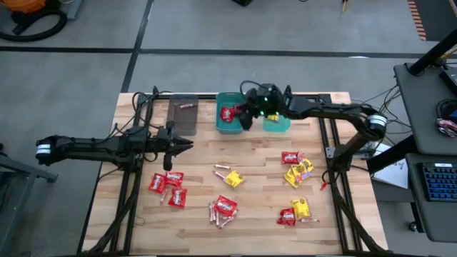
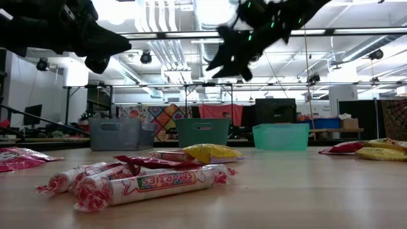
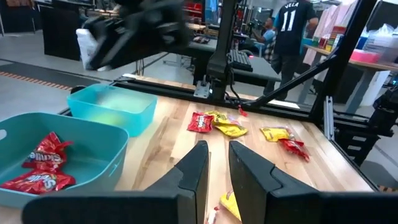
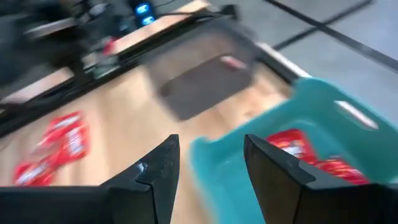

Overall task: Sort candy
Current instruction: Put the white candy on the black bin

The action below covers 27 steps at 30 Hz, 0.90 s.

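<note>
The right claw (image 1: 246, 118), spread and empty above the dark teal bin (image 1: 230, 128), could knock its wall when descending, while the left claw (image 1: 187, 145) waits nearly pressed together.

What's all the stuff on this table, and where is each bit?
Bins: three along the far edge; grey bin with one stick piece, teal bin with red packets, light teal bin with something yellow.
Red packets: cluster, near left of the table.
Stick pieces: pinkish-red bundle with a red packet, near centre.
Yellow packet: one, centre.
Mixed red and yellow packets: right side, more nearer.
Left gripper: open, above left centre.
Right gripper: open, empty, over the teal bin.
</note>
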Each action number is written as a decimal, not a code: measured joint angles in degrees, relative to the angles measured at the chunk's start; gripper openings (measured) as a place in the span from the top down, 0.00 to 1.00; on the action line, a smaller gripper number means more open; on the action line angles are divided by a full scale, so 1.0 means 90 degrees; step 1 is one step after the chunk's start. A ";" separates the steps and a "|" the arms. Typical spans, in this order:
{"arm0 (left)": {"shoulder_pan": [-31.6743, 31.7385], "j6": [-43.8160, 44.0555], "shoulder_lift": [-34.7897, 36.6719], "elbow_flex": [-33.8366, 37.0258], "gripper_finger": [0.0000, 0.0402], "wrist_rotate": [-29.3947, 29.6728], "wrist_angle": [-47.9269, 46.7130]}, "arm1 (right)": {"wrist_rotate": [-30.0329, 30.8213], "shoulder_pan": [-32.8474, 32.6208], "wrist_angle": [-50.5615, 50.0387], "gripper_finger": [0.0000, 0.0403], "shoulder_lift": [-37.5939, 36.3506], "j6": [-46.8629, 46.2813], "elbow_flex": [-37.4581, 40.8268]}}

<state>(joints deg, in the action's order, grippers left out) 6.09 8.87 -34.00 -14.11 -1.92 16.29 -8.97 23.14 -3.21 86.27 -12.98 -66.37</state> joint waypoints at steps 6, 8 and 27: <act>-0.0007 -0.0373 -0.0434 -0.0002 0.88 -0.0099 0.0162 | -0.0002 -0.1025 -0.0509 0.58 -0.0664 0.0388 0.0129; -0.0007 -0.0510 -0.0626 -0.0002 0.87 -0.0256 0.0218 | -0.0006 -0.1330 -0.0662 0.58 -0.0829 0.0395 0.0214; -0.0362 -0.0770 -0.3366 -0.0027 0.56 -0.0572 0.2852 | 0.0532 -0.2460 -0.1823 0.58 -0.1447 -0.0637 0.0967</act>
<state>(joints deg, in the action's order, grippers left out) 2.82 1.94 -64.29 -14.35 -7.07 41.96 -4.18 1.00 -19.61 73.25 -18.71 -57.67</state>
